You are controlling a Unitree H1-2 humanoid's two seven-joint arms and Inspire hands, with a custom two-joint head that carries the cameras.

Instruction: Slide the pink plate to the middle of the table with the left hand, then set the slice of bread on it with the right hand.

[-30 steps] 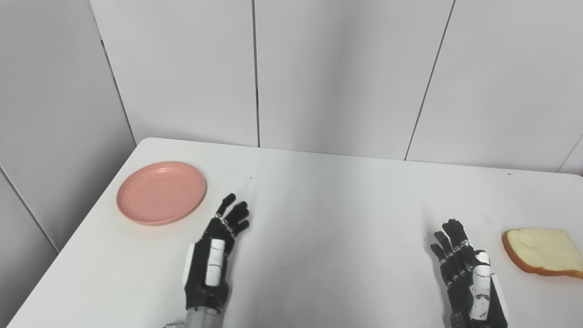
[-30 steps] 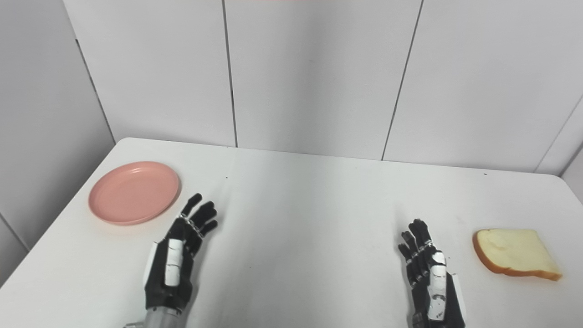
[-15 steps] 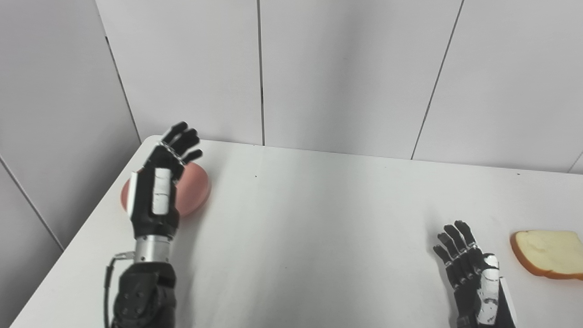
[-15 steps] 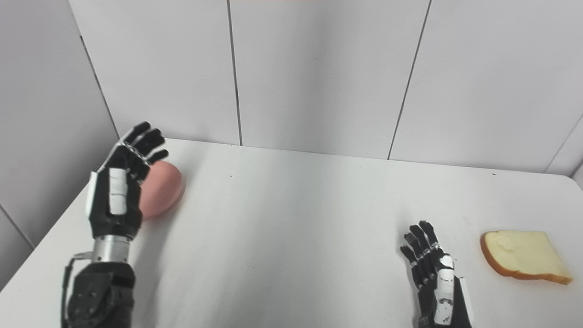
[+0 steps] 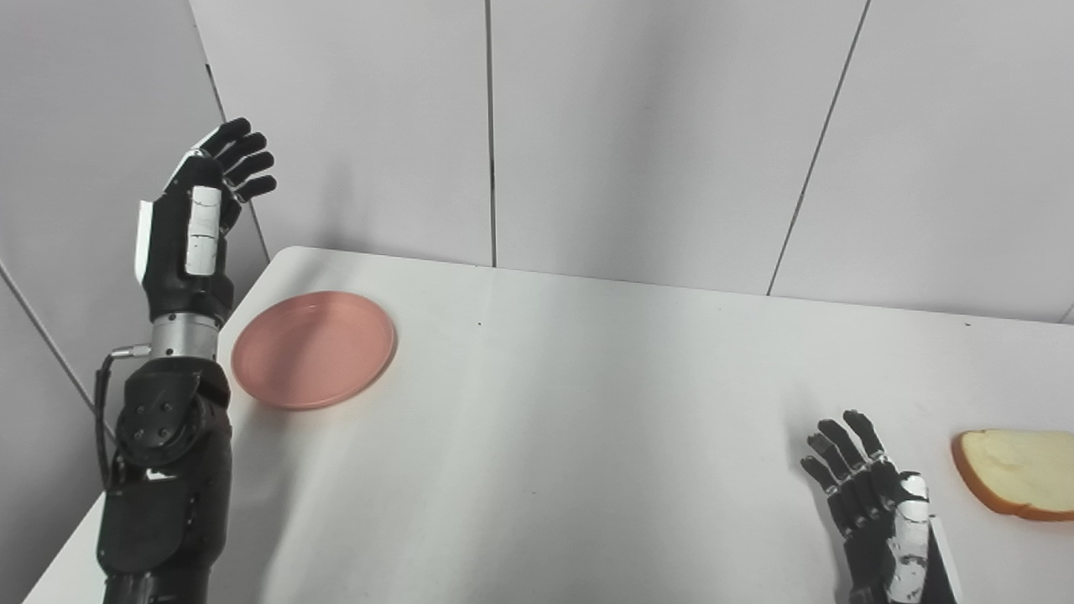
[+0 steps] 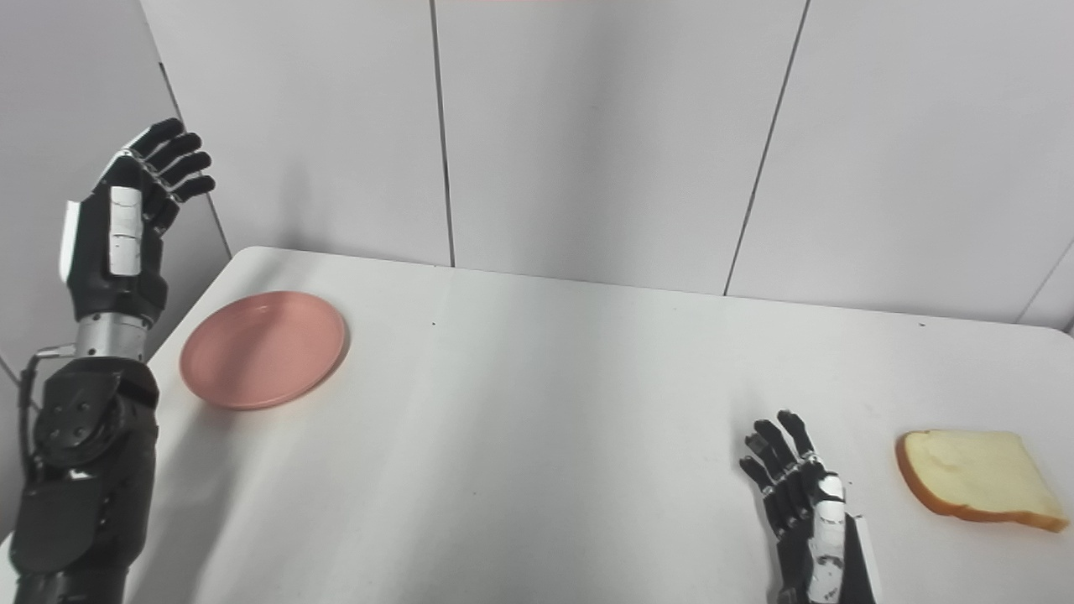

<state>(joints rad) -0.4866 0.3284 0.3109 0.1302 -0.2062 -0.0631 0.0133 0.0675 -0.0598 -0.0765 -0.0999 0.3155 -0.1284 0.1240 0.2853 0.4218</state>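
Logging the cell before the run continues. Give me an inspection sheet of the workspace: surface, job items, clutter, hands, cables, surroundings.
Surface: white table, a few tiny dark specks.
Job items: round pink plastic plate flat near the left edge, not in the middle; slice of white bread with a brown crust flat near the right edge.
Clutter: nothing seen.
Hands: left hand raised above the table's left edge, open, fingers apart, not touching the plate; right hand open, low over the table, left of the bread, apart from it.
Cables: thin cable looping at the left wrist.
Surroundings: grey wall panels behind the table.
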